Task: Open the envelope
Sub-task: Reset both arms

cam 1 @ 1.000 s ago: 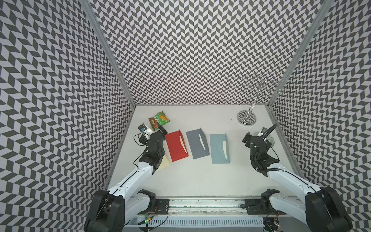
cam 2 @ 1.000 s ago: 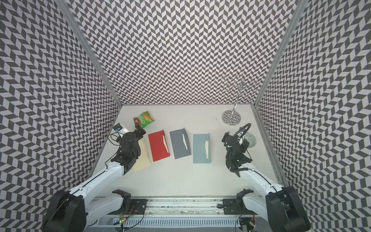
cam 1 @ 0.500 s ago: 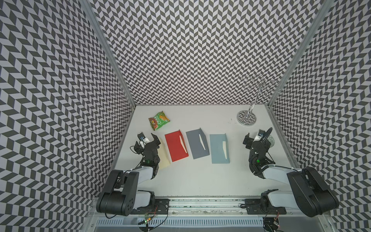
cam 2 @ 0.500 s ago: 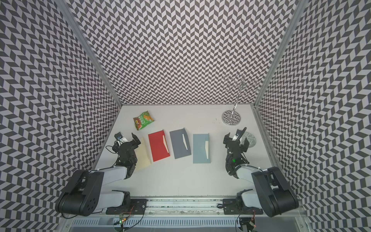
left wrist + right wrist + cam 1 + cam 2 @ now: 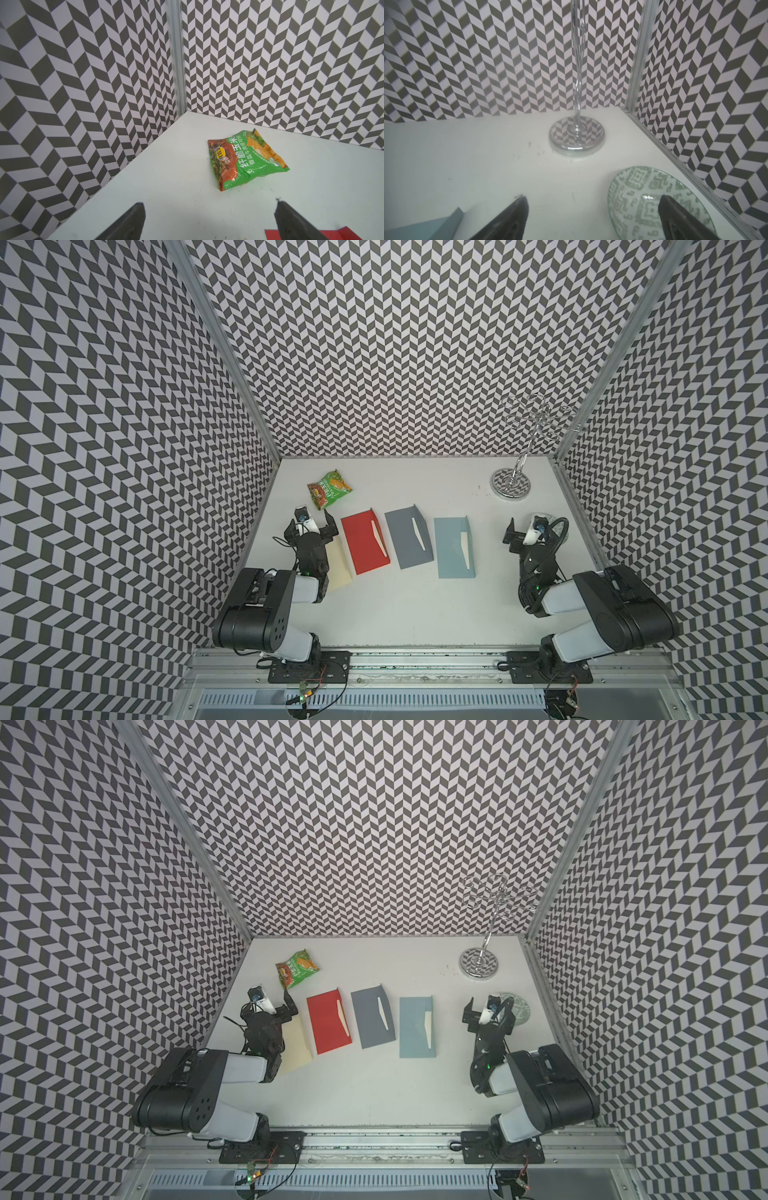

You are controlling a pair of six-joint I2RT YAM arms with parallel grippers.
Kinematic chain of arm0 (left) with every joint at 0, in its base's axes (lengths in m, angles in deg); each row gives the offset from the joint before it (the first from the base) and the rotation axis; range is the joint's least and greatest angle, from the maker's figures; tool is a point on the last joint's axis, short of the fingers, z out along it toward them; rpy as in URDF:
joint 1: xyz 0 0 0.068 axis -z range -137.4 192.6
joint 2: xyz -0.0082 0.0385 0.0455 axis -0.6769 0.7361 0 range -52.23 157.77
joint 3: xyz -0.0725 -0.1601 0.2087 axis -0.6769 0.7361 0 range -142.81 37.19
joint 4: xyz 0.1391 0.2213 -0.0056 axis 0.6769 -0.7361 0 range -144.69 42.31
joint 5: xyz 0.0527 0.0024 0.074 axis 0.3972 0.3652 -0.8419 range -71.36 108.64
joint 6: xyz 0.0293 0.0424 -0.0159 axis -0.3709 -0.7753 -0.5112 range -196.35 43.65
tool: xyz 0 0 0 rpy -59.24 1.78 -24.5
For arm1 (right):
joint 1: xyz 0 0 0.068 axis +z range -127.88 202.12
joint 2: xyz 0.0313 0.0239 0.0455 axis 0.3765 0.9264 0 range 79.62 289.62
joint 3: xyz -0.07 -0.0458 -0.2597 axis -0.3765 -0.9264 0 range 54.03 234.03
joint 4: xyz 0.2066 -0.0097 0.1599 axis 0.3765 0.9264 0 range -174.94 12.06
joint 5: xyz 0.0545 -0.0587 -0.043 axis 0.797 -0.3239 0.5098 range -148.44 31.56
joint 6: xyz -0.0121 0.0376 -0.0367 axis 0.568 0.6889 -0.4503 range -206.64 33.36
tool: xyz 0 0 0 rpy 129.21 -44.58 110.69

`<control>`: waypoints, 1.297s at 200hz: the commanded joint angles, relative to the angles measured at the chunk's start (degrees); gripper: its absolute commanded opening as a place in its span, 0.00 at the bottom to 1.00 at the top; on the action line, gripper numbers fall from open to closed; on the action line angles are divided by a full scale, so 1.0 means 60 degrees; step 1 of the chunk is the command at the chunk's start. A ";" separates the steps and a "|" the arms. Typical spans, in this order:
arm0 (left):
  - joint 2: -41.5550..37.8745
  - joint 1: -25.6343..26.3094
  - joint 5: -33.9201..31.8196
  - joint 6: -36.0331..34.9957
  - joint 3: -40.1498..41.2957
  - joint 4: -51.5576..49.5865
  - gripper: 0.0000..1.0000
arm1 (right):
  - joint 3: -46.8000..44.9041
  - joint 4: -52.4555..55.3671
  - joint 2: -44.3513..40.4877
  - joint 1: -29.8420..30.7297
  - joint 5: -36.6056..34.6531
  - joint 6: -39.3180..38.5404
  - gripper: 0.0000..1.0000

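Apparently both arms are folded low and close to their bases, which I read as a resting pose and not a reach. The left gripper (image 5: 312,526) has its jaws spread wide with nothing between them, and the right gripper (image 5: 535,533) is spread in the same way and also carries nothing. Four envelopes lie flat in a row across the table (image 5: 415,614), well apart from the walls, probably so that either arm can come to them. The cream envelope (image 5: 338,568) is partly under the left arm, so I cannot tell how its flap stands. The red envelope (image 5: 365,543), the grey envelope (image 5: 409,537) and the light blue envelope (image 5: 453,547) each show a pale narrow strip near one long edge and a raised fold at the far corner. From this I judge their flaps are already lifted. Whether any paper is inside them, the views do not show. The left gripper sits at the far end of the cream envelope, just beside the red one, and looks toward a green snack bag (image 5: 245,160), which seems sealed. The right gripper hangs over the edge of a patterned glass plate (image 5: 643,191); this plate is empty. A metal stand (image 5: 510,485) behind it has bare hooks.
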 commanded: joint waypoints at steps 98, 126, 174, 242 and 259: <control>0.0478 -0.0373 0.1614 -0.0243 0.0388 0.1394 1.00 | 0.0570 -0.1460 0.0687 -0.0527 0.0823 0.0303 1.00; 0.0542 -0.0375 0.1604 -0.0276 0.0466 0.1664 1.00 | 0.0692 -0.1096 0.0628 -0.0830 0.1546 0.0467 1.00; 0.0554 -0.0276 0.1429 -0.0362 0.0441 0.1679 1.00 | 0.1028 -0.0635 0.0576 -0.1216 0.3508 0.0178 0.99; 0.0568 -0.0275 0.1442 -0.0364 0.0431 0.1640 1.00 | 0.0946 -0.0739 0.0526 -0.1206 0.3113 0.0278 0.99; 0.0582 -0.0276 0.1464 -0.0349 0.0398 0.1595 1.00 | 0.0942 -0.0737 0.0529 -0.1207 0.3124 0.0276 0.99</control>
